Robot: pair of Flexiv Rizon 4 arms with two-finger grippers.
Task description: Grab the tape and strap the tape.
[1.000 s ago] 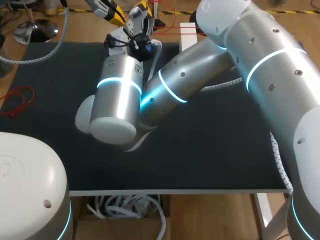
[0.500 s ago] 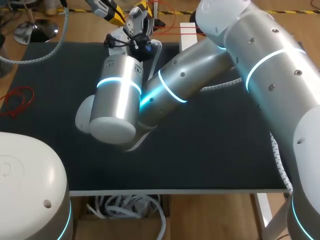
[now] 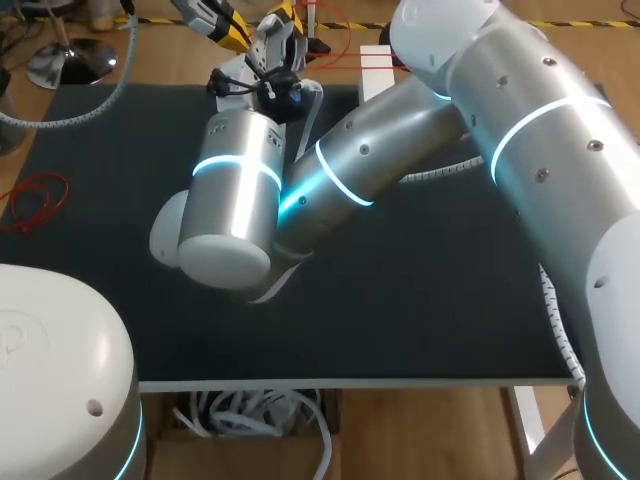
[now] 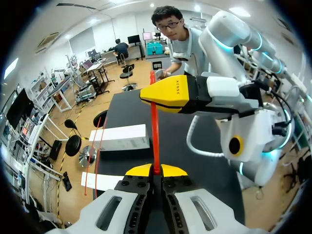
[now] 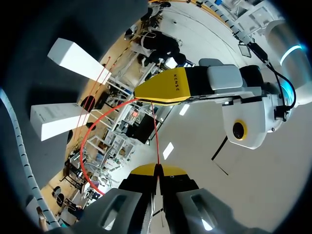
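Where the right arm (image 3: 360,160) came in from the right and crossed the middle of the black table (image 3: 450,300), its thick silver forearm blocked most of the overhead view of the far side. Both grippers showed there only in part. A white box (image 3: 375,68) sat at the far edge, just right of that arm's wrist, with thin red lines running over it. The left wrist view showed a second white box (image 4: 103,180) beside another like it. A tangle of red wire (image 3: 35,198) lay at the table's left edge, and a grey ribbed hose (image 3: 60,112) curved over the far-left corner — both well apart from the grippers.

The tape (image 4: 155,126) was a narrow red strip held off the table near its far edge, left of the middle. It ran straight between the two grippers, which were angled across each other. The left gripper (image 4: 156,170) had its yellow fingers pressed on one end of the strip; the right gripper (image 5: 156,170) was clamped on the other end. Beside the left gripper's tip a red loop curved away toward the boxes.
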